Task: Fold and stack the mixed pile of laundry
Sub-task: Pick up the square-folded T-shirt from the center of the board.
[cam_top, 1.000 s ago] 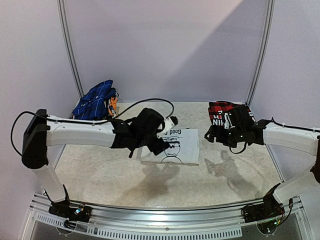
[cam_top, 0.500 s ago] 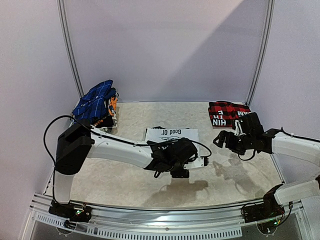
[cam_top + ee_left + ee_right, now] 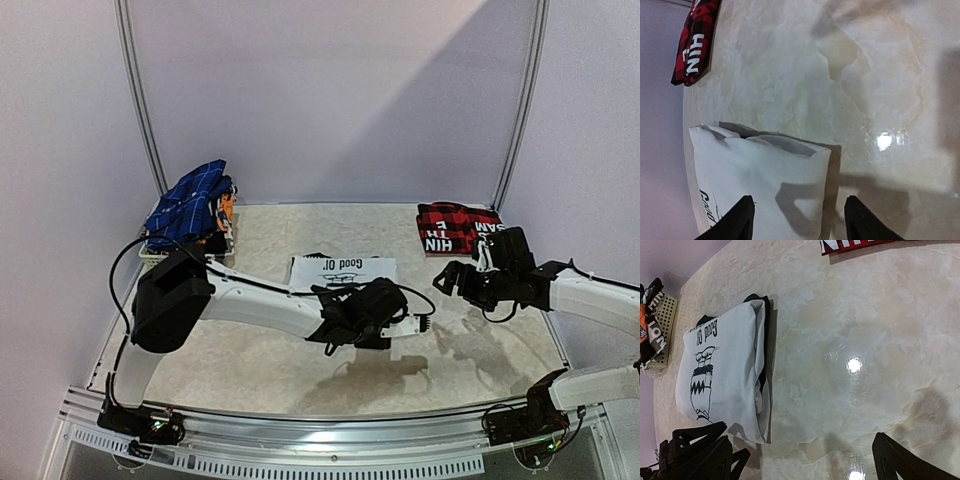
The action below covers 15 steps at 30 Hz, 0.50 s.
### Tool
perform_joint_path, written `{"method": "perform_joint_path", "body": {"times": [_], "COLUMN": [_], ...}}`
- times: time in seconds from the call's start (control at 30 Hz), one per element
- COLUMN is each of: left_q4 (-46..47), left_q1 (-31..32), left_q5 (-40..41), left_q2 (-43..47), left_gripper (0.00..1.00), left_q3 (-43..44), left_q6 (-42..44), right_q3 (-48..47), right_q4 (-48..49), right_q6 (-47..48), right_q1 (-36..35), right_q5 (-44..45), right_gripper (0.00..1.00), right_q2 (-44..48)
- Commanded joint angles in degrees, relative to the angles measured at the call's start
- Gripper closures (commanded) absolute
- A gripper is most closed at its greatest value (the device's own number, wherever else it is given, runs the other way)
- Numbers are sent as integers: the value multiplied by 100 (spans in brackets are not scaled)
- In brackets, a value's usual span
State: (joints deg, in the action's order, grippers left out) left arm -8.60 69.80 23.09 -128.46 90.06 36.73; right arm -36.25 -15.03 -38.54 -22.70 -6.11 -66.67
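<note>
The folded white T-shirt (image 3: 342, 270) with a black print lies flat at mid-table. My left gripper (image 3: 418, 322) hovers just off its near right corner. In the left wrist view the left gripper (image 3: 800, 222) is open, one fingertip (image 3: 740, 220) over the white T-shirt (image 3: 760, 185) and the other over bare table. The folded red-and-black plaid shirt (image 3: 455, 228) lies at the back right. My right gripper (image 3: 443, 277) hangs in front of it, wide open and empty (image 3: 805, 460). The blue checked cloth (image 3: 190, 205) tops the pile at the back left.
A small white lattice basket (image 3: 150, 252) under the blue cloth holds more garments (image 3: 650, 325). White frame posts (image 3: 140, 100) stand at the back corners, with walls on three sides. The marble-look table top (image 3: 250, 350) shows the arms' shadows.
My left arm swung from above the T-shirt to its near right corner, and its jaws have narrowed. My right gripper drew away from the plaid shirt slightly toward the table's front.
</note>
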Motion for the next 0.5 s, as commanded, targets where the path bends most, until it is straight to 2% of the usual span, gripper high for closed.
{"method": "perform_joint_path", "body": {"times": [0.0,0.17,0.47], "left_q4": [96,139,618], "left_q1": [60,51,-27], "left_q5": [65,87,-10], "left_q2": [-252,-438,-598], "left_gripper": [38,41,65], "left_q3": [205,313,242], "left_q6": [31,82,133], "right_q3": [168,223,309], "right_q4": [-63,-115,-54], "right_q6": [-2,4,-1], "right_q1": [111,173,306], "right_q5": [-65,-70,-294], "right_gripper": [1,1,1], "right_q2": [123,235,274]}}
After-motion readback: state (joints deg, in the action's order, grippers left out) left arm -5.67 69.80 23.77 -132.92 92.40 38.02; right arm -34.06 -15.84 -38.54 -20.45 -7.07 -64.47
